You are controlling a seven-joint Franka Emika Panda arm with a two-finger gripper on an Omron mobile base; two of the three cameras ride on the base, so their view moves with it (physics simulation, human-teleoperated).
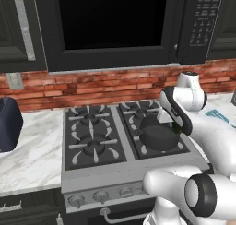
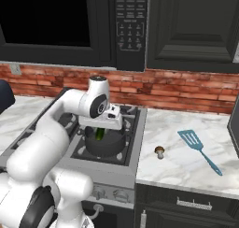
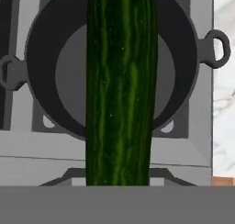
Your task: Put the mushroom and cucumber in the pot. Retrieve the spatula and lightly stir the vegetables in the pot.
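Cucumber [image 3: 120, 85], dark green, hangs directly over the pot [image 3: 41, 58] in the hand view, running straight down the middle of the pot's opening with the pot's two small side handles out to either side. Gripper [image 2: 100, 132] is partly closed on the cucumber, holding it just above the pot; in the right base view a short green end pokes out below the hand, right over the pot's dark rim. Fingertips themselves are hidden behind the cucumber, so exact contact cannot be read. Pot sits on the stove's front right burner, looks empty inside as far as the hand view shows. To the right of the pot, on the marble counter [image 2: 177, 161] just past the stove edge, lies the mushroom [image 2: 159, 151], small and tan. Farther right of the pot, well apart from the mushroom, lies the light blue spatula [image 2: 198, 148], flat on the counter. Beyond the pot, brick wall [image 2: 186, 94] and, above it, black microwave [image 2: 70, 21].
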